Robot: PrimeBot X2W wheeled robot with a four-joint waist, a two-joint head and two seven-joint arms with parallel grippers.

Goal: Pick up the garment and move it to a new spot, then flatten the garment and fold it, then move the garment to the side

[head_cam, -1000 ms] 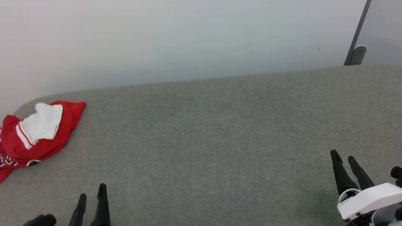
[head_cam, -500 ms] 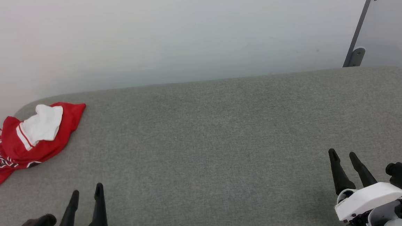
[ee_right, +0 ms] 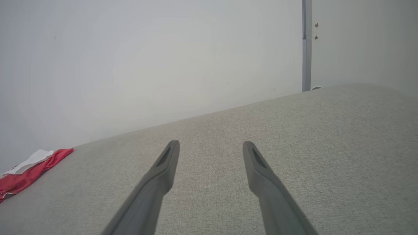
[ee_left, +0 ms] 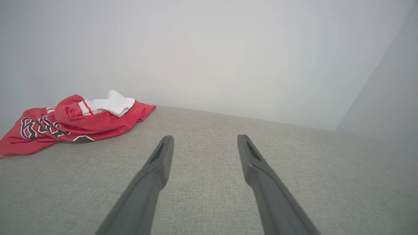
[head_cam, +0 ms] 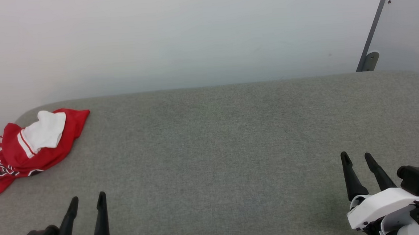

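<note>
The garment (head_cam: 26, 150) lies crumpled at the far left of the grey table (head_cam: 214, 142), red with a white sleeve on top and part of the black lettering showing; its left end is cut off by the head view's edge. It also appears as the garment (ee_left: 72, 124) in the left wrist view and, at the lower left of the right wrist view, as the garment (ee_right: 26, 173). My left gripper (head_cam: 87, 197) hovers open near the table's front left, well short of the shirt. My right gripper (head_cam: 355, 156) stands open at the front right, far from it. Both hold nothing.
A pale wall (head_cam: 190, 35) runs right behind the table's far edge. A grey upright post with a bracket (head_cam: 369, 58) stands at the back right corner. Bare grey felt stretches between the grippers and across the middle.
Both grippers have stayed wide open. The left one has drawn slightly back and leftward; the right tips sit a little higher. The head view shifted slightly.
</note>
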